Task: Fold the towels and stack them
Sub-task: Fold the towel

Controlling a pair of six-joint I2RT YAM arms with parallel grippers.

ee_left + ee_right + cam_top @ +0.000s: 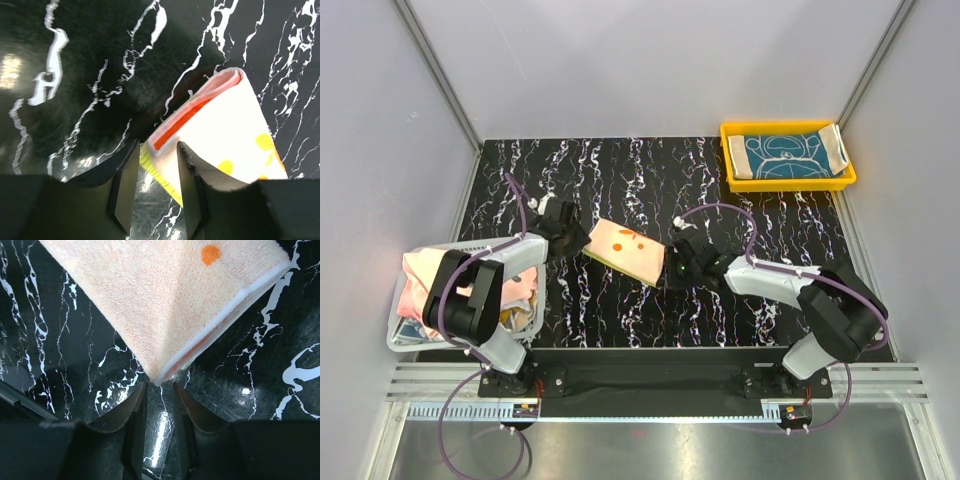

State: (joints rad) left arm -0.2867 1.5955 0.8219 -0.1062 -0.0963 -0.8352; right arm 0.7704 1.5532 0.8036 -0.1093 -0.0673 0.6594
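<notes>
A folded towel, pale peach with orange dots and a thin white edging, is laid flat near the middle of the black, white-veined table, turned at a slant. A teal towel with a cream border is seen folded in the yellow tray at the far right corner. Crumpled towels in pink and orange are heaped in the white mesh basket at the near left edge.

Both arms are reached inward and held low over the table. The left gripper is placed at the folded towel's left corner and the right gripper at its near right corner, so that the towel is bracketed between them.

In the left wrist view the fingers are shown parted. The doubled corner lies at their mouth with a clear gap beside it, so the left gripper is read as released. An orange band inside the fold is seen only in this view; a yellow strip under it is also seen from above.

In the right wrist view the fingers are separated by a narrow gap. The towel's pointed corner ends just ahead of that gap and nothing is held between the fingers, so the right gripper is also released. The stacked layers along the towel's edge are revealed here. The tray and the basket are visible only from above.
</notes>
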